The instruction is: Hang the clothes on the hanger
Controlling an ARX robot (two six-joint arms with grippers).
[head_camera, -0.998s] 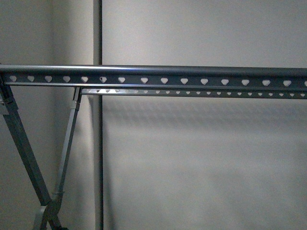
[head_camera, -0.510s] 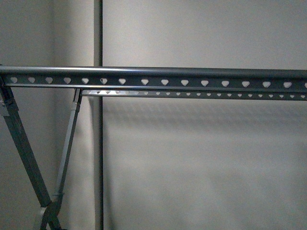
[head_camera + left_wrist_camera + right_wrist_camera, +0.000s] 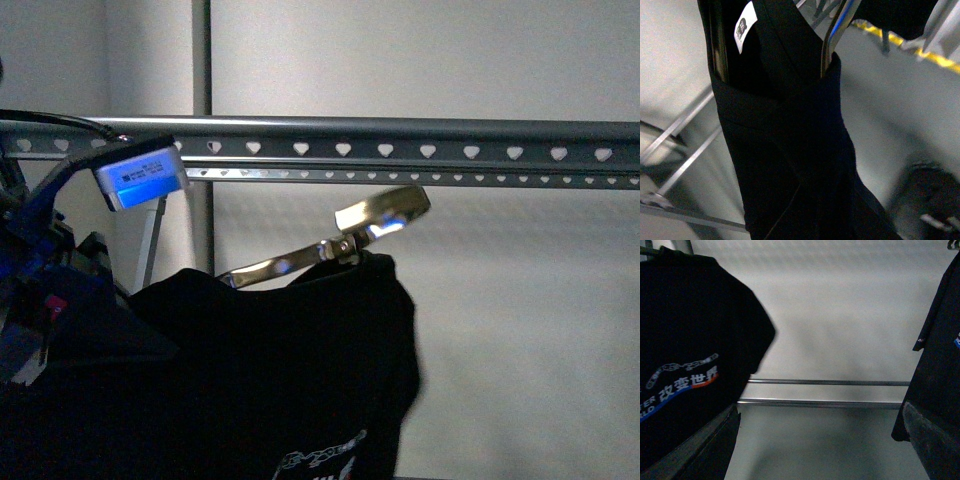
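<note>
We are holding the black T-shirt (image 3: pixel 280 370) up on a shiny metal coat hanger (image 3: pixel 380 212) just below the rack (image 3: pixel 470 128), and we judge the height is chosen so the hanger's top can meet the long rail with its row of heart-shaped holes; the two are near but not touching. The left arm (image 3: pixel 50 270) is standing at the shirt's near shoulder, taking the weight from that side so the cloth is hanging straight down with its print low on the front. The left gripper itself is hidden behind the dark fabric, so we cannot tell whether its jaws are closed or on what. In the left wrist view the metal rod is running inside the collar beside the neck label, which suggests the shirt is seated on it. The right gripper (image 3: pixel 820 412) is waiting with its jaws spread wide and nothing between them, facing the printed side of the shirt, probably ready to steady it. Around us, the pale wall (image 3: pixel 520 330) is standing close behind the rack, two lower bars (image 3: pixel 825 402) are crossing under the shirt, and another dark garment (image 3: pixel 937 370) is hanging at the far edge of the right wrist view. The slanted legs (image 3: pixel 680 125) are the nearest thing to snag the hem.
</note>
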